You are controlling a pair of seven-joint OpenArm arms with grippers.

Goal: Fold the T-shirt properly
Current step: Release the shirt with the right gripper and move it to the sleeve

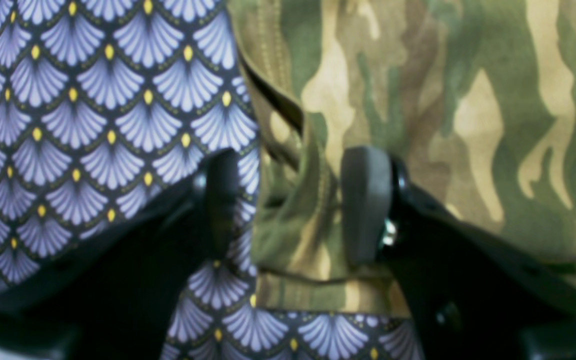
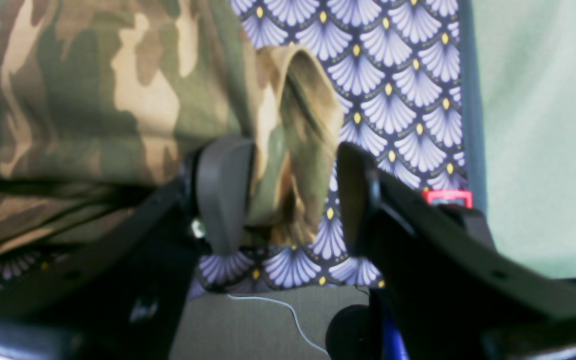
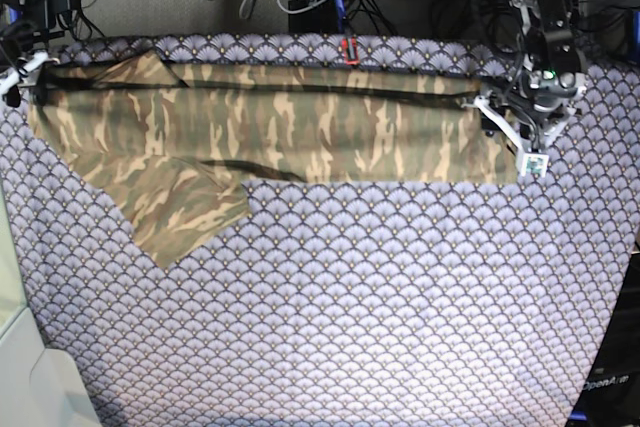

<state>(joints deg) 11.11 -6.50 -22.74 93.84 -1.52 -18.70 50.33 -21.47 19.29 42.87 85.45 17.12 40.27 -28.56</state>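
The table cloth (image 3: 400,297) is purple with little fans. In the base view, the T-shirt (image 3: 330,132) lies folded long from ten to two o'clock, with a piece poking down toward eight. The left gripper (image 1: 288,200), at two o'clock, and the right gripper (image 2: 293,195), at ten, have their fingers part open, over its ends.

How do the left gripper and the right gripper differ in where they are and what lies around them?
In the base view, the left gripper is over the shirt's right end, the right gripper over its left end. The left wrist view shows only shirt and patterned cloth; the right one also shows a pale green surface. Both stand open.
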